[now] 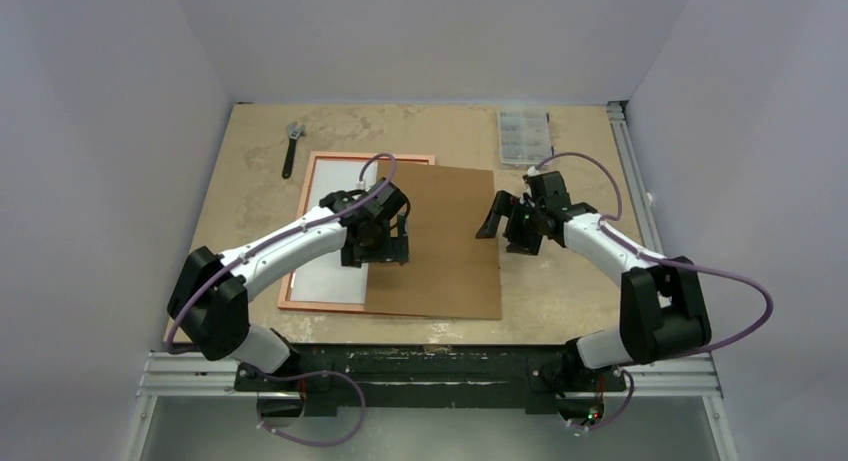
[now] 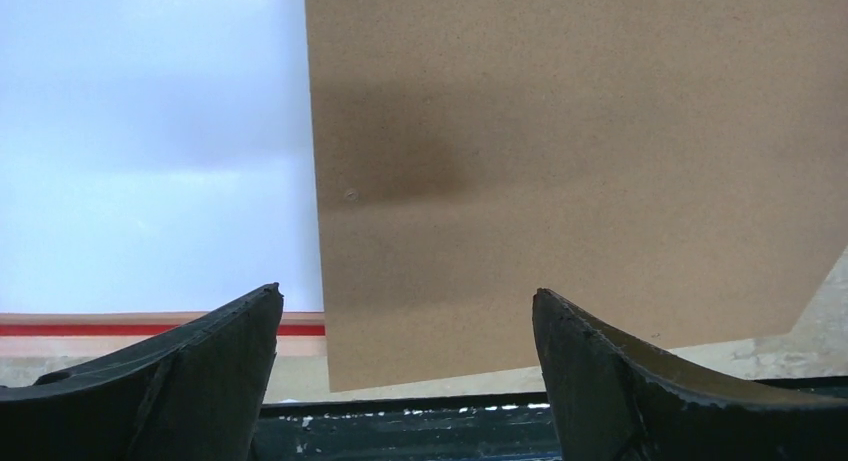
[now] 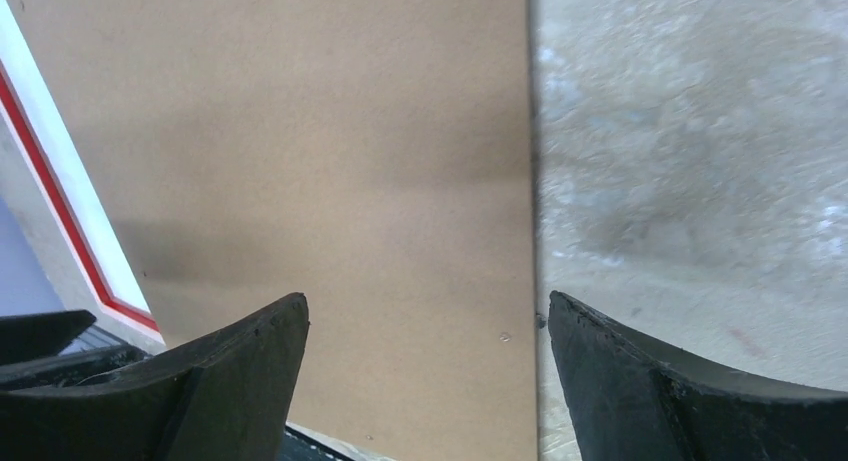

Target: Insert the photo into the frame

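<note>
Nearest the arm bases, the frame [image 1: 320, 306] lies flat on the counter [image 1: 560, 301], pale back up. The photo [image 1: 330, 276] sits inside it, white side up. The brown backing board [image 1: 450, 261] overlaps the frame's right part. The left tool [image 1: 377, 243] hovers over the board's left edge, jaws wide and empty. The right tool [image 1: 508, 226], equally wide and empty, hangs over the board's right edge. Farther back lie a wrench [image 1: 291, 147] and a clear parts box [image 1: 524, 137], its contents too small to tell.
</note>
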Available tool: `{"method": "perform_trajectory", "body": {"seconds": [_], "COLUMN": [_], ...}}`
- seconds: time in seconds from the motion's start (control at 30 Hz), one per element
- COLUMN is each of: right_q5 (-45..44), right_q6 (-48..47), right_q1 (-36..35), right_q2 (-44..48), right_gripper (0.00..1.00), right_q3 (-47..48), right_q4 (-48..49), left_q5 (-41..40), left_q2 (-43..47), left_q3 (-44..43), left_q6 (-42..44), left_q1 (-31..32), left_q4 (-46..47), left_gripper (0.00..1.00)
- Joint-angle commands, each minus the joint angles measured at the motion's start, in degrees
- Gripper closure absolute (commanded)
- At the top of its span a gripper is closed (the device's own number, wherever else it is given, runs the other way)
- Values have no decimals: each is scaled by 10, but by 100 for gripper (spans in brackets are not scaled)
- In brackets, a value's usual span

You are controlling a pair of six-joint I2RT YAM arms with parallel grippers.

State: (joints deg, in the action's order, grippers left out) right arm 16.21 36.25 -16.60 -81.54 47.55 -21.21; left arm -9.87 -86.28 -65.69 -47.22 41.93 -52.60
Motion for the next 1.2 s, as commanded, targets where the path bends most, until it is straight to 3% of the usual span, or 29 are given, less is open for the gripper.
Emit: {"method": "perform_trajectory", "body": {"seconds": [0.0, 0.27, 0.47, 0.6, 0.77, 0.93, 1.17], "right_q5": [75, 154, 180, 201, 189, 152, 262], "right_q6": [-29, -22, 9, 39, 12, -7, 44], "right_q1": [47, 48, -5, -16, -17, -4, 69], "right_q2": [-31, -89, -118, -112, -81, -65, -112], "right_gripper": [13, 16, 17, 18, 17, 16, 23], "right_q3": [-1, -21, -8, -4, 10, 4, -71], "right_q4": [20, 71, 118, 152, 125, 94, 206], "left_q5": [47, 75, 52, 50, 48, 53, 63], "left_q2": [27, 45, 57, 62, 64, 63, 70], "left_q3": [28, 75, 79, 86, 89, 94, 103], "left_q6": [14, 2, 0, -3, -2, -3, -4], "left_q1": [-10, -23, -22, -23, -22, -22, -23], "left_q4": [74, 114, 96, 97, 96, 103, 115], "left_gripper": [9, 12, 15, 15, 16, 16, 17]}}
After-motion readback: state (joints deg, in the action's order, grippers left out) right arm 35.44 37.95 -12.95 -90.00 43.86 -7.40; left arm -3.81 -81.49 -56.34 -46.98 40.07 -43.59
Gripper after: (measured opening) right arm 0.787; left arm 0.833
